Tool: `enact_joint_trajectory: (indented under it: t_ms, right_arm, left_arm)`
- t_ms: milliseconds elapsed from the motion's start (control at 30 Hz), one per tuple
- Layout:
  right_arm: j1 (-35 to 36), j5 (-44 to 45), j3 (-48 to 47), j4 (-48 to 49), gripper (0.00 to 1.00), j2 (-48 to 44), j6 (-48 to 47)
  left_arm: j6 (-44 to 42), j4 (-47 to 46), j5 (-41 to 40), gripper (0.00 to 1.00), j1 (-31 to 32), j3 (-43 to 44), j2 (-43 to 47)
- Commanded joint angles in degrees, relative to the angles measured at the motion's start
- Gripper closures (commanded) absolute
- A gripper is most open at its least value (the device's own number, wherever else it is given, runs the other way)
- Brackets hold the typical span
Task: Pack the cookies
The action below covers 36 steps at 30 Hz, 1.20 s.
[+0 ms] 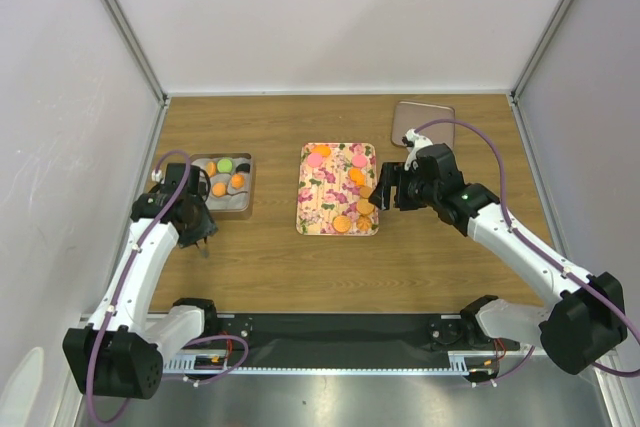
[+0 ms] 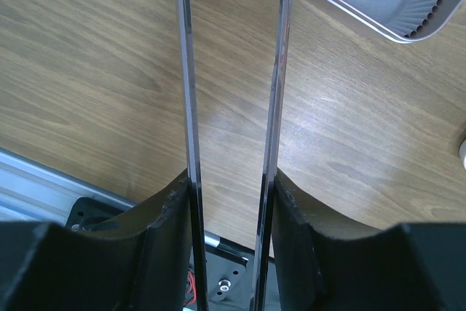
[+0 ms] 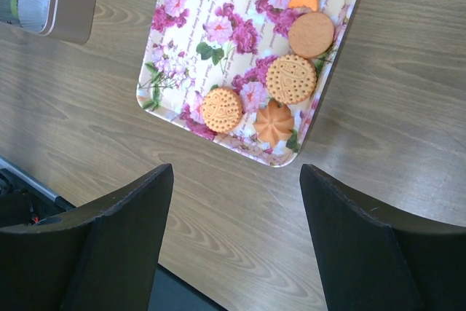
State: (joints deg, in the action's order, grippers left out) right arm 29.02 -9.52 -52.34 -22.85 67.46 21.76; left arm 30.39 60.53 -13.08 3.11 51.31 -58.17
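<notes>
Cookies (image 3: 290,79) are scattered on the flowered tray (image 3: 182,63), and more are seen in the tin (image 1: 232,205) left of it. The right gripper (image 3: 237,202) is held wide open and empty over the tray's near-right corner. The left gripper (image 1: 198,232), slightly parted and holding metal tongs, is parked left of the tray.

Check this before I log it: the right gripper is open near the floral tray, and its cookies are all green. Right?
No. The cookies on the floral tray are orange and pink, not green, as the top external view shows. The rest holds.
</notes>
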Motion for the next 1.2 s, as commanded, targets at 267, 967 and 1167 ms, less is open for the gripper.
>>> enact_joint_trajectory:
  t_ms: [267, 967, 1167]
  right_arm:
    - [-0.5, 0.6, -0.7, 1.7, 0.23, -0.7, -1.1]
    - [-1.5, 9.0, -4.6, -7.2, 0.23, -3.0, 0.6]
    - [-3.4, 11.5, -5.1, -11.1, 0.23, -5.7, 0.0]
  left_arm:
    - [-1.7, 0.9, 1.3, 0.53, 1.4, 5.5, 2.9]
    - [4.4, -8.8, -4.3, 0.51, 39.9, 21.2, -20.5]
    - [2.3, -12.6, -2.7, 0.50, 45.6, 29.2, -32.6]
